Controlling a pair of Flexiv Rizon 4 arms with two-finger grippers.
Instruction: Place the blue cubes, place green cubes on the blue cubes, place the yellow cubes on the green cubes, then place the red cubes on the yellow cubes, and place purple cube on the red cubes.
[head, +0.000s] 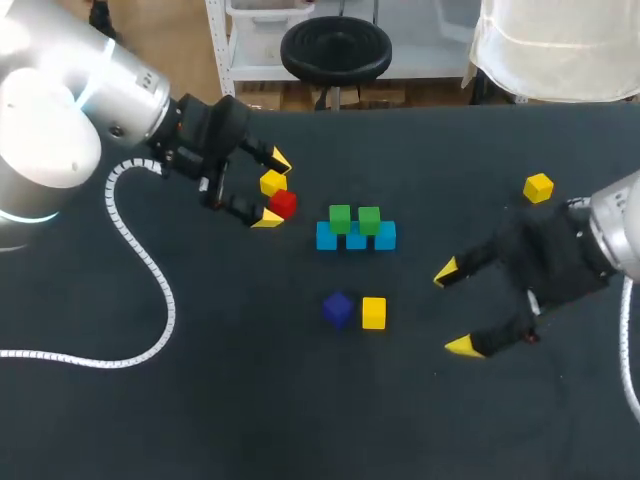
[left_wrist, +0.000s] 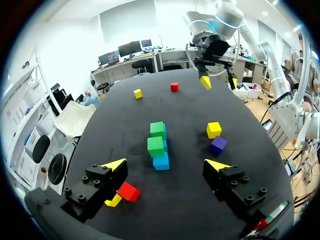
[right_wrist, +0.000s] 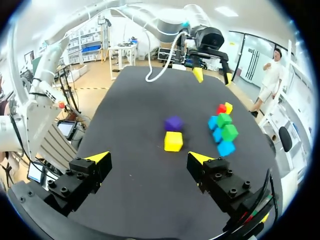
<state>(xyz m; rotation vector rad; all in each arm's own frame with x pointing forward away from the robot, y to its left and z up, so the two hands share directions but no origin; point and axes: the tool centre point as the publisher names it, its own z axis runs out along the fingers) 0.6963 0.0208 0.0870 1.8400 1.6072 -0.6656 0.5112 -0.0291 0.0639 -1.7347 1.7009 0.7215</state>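
Sitting at centre, three blue cubes (head: 326, 237) in a row, two green cubes (head: 340, 217) on top, purple cube (head: 337, 308) and yellow cube (head: 374, 312) side by side nearer, red cube (head: 284, 203) touching second yellow cube (head: 271, 181) between wide-spread fingers of left gripper (head: 274, 189), right gripper (head: 453, 308) at right, wide, holding nothing.

Beside the red cube (left_wrist: 129, 191), a yellow cube (left_wrist: 114, 201) lies in plain view between the fingers of the left gripper (left_wrist: 166, 164)

Three blue cubes (head: 386, 236), two green cubes (head: 340, 217), three yellow cubes (head: 373, 312). Two red cubes (left_wrist: 129, 191), one purple cube (head: 338, 308).
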